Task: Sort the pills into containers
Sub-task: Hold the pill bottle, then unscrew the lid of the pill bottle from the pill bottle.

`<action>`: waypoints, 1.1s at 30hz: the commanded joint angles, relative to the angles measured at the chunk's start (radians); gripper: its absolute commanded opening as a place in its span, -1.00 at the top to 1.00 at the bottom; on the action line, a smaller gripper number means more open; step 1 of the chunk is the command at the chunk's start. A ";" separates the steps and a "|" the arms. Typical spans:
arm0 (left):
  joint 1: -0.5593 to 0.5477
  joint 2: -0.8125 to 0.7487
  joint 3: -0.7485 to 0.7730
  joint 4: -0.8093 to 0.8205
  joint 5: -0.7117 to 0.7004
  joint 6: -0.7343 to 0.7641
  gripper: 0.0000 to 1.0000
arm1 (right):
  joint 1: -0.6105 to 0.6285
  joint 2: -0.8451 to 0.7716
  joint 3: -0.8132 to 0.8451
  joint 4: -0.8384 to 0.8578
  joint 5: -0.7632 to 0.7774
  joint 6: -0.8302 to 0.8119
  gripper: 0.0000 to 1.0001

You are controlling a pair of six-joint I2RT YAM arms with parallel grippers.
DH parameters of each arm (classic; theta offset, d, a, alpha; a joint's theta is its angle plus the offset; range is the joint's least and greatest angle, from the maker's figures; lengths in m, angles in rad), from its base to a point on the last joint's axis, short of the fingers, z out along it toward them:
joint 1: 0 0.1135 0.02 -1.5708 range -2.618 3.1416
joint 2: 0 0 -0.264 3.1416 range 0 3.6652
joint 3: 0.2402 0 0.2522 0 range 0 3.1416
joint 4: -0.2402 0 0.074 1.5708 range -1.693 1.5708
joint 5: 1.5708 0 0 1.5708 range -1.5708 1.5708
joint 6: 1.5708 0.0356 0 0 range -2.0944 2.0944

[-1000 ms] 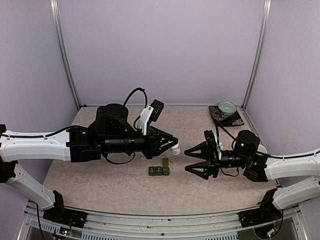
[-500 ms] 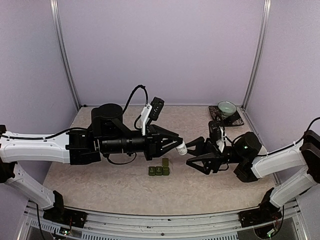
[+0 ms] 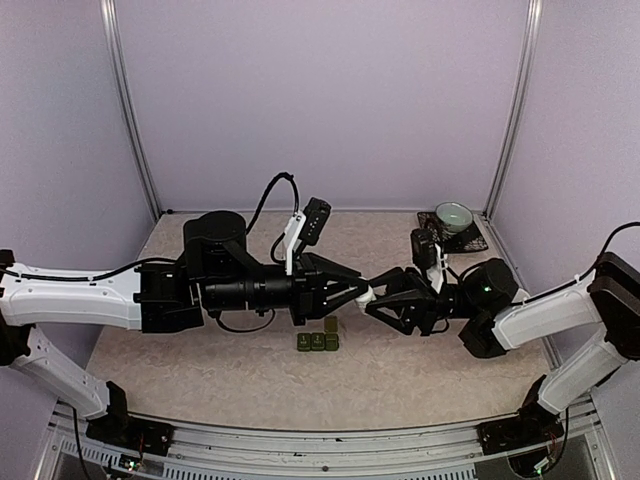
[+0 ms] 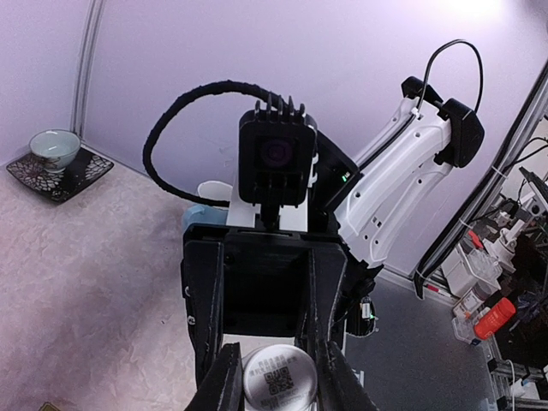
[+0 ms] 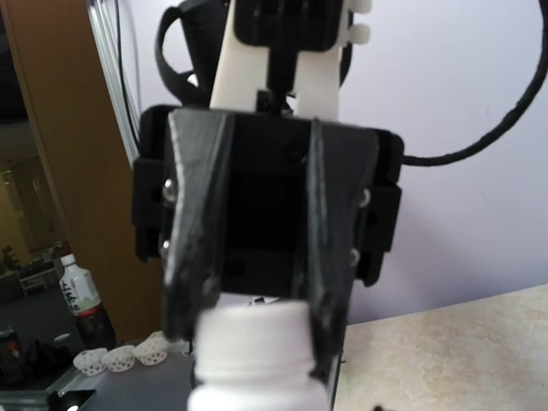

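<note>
My left gripper (image 3: 358,293) is shut on a white pill bottle (image 3: 367,295) and holds it level above the table's middle. In the left wrist view the bottle's round end with a QR code (image 4: 278,377) sits between my fingertips (image 4: 224,385). My right gripper (image 3: 378,297) faces it head-on. Its jaws stand partly narrowed around the bottle's other end, with a sliver of gap on one side. The right wrist view shows the white cap (image 5: 257,338) between dark fingers. The dark green containers (image 3: 317,341) lie on the table just below, one lid raised. No pills show.
A green bowl on a dark saucer (image 3: 454,217) stands in the far right corner. Something pale blue (image 4: 199,216) peeks out behind the right gripper. Purple walls with metal posts (image 3: 130,110) close in the back and sides.
My right gripper has travelled left up to the bottle and its jaws have narrowed around it. The left arm has pushed the bottle slightly to the right.
</note>
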 commanded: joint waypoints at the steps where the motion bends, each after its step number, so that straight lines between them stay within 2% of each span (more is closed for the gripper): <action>1: -0.006 0.000 -0.016 0.035 0.008 0.009 0.77 | 0.008 0.026 0.035 0.053 -0.032 0.045 0.12; 21: -0.009 -0.020 -0.038 0.033 -0.034 0.014 0.77 | 0.022 0.076 0.070 0.071 -0.079 0.074 0.79; 24: -0.010 -0.021 -0.030 0.003 -0.084 -0.003 0.76 | 0.022 0.038 0.070 -0.043 -0.049 -0.015 0.84; 27: -0.008 -0.014 -0.008 -0.055 -0.158 -0.035 0.74 | 0.022 -0.035 0.069 -0.258 0.043 -0.152 0.89; 30: -0.010 -0.007 0.001 -0.088 -0.219 -0.108 0.66 | 0.036 -0.120 0.082 -0.475 0.191 -0.312 0.95; 33: -0.009 0.011 0.012 -0.118 -0.266 -0.175 0.65 | 0.059 -0.196 0.087 -0.608 0.360 -0.423 0.97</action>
